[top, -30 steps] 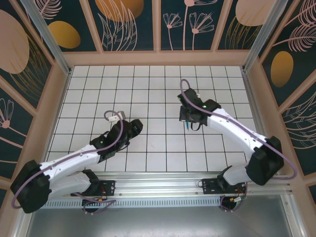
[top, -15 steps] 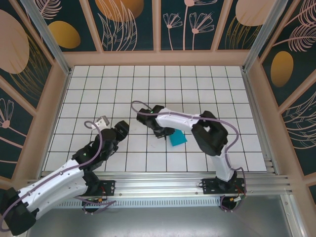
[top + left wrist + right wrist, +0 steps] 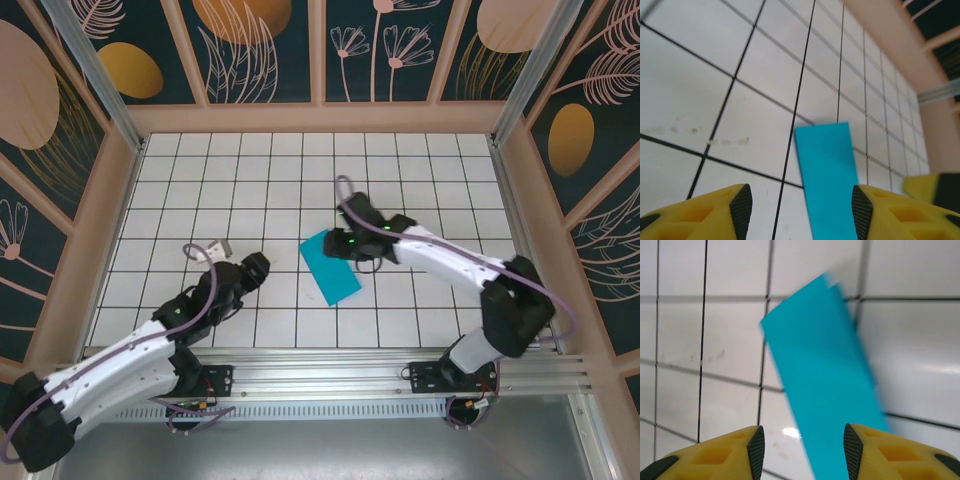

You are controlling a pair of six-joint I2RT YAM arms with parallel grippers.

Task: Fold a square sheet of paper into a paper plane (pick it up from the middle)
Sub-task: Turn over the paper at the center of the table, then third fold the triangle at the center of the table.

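White gridded counter: thin teal-blue paper sheet lies flat mid-counter as a narrow rectangle, probably just one half-fold. Nose and wing folds not yet done. Left end effector and right end effector both released, empty.

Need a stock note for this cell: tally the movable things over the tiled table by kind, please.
paper: 1
claws: 2, left claw and right claw
total: 3
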